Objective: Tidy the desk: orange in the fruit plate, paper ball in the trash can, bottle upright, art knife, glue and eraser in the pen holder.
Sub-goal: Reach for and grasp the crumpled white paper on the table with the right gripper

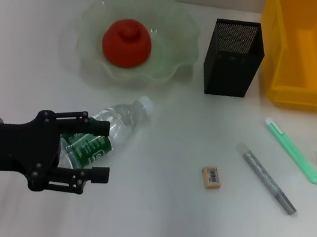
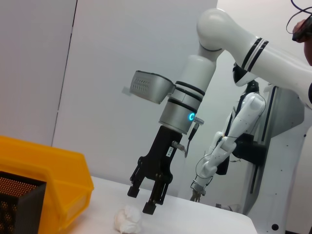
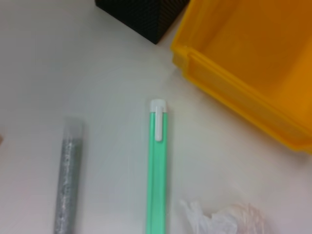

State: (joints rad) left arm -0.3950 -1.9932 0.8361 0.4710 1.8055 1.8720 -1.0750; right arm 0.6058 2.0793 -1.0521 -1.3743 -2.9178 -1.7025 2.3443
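— Left gripper (image 1: pixel 97 149) sat nearest, fingers apart above the lying bottle (image 1: pixel 108 129); standing it up seemed the step.

— And the right gripper (image 2: pixel 145 200)?

— Fingers apart, just above the paper ball (image 2: pixel 127 219). Next: close, lift.

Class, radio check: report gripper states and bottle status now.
Left gripper open above lying bottle. Right gripper open above paper ball. Nothing blocking.
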